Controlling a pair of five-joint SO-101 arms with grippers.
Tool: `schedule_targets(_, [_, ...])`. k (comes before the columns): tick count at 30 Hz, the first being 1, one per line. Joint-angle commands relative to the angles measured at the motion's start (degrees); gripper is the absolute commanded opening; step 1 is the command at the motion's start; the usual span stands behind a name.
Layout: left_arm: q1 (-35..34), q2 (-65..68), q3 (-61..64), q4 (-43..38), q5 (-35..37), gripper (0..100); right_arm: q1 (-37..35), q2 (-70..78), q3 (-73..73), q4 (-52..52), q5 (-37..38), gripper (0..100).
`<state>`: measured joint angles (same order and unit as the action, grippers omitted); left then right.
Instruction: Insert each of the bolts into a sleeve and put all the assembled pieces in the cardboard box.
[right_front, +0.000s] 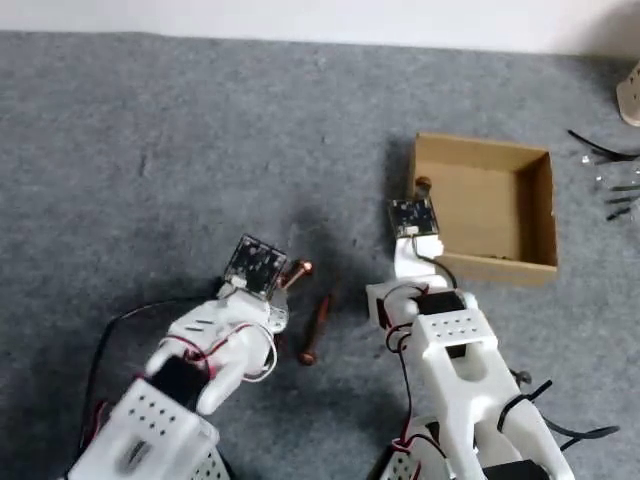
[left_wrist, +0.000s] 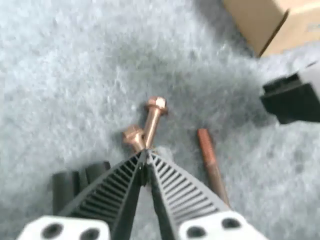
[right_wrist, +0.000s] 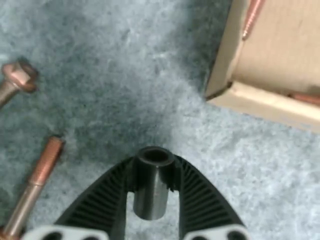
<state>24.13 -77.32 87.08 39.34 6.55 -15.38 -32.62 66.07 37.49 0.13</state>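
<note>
Grey carpet (right_front: 150, 150) covers work surface. White strip (right_front: 300, 18) along carpet's far edge. Black cable ties (right_front: 612, 175) on carpet's right edge, white object (right_front: 630, 92) near carpet's far right corner.

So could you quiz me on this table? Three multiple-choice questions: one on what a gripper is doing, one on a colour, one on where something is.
1. The left gripper is: A wide open; B shut on nothing; C shut on a cable.
2. The sleeve in the right gripper is: A black; B white; C copper.
3. Closest to the box is: A the left gripper; B the right gripper; C the loose bolt.

Answers:
1 B, its tips meet with nothing between them.
2 A, the tube it clamps is black.
3 B, it sits right at the box's wall, while the left gripper and the loose bolt lie farther off.
</note>
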Motion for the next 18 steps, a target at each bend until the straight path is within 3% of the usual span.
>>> schedule_targets(1, [-0.7, -8.5, 2.1, -1.2, -0.4, 1, 0.8, -0.4, -0.2, -1.2, 0.7, 0.6])
schedule_targets(10, [-7.0, -28.7, 9.5, -1.2, 0.0, 1, 0.8, -0.4, -0.2, -1.1, 0.7, 0.6])
schedule_targets(15, [0.7, -24.1, 9.0, -1.0, 0.9, 3, 0.8, -0.3, -0.2, -1.1, 0.7, 0.6])
schedule_targets(18, [1.1, -19.3, 4.5, 2.8, 9.1, 14, 0.8, -0.2, -0.2, -1.1, 0.7, 0.6])
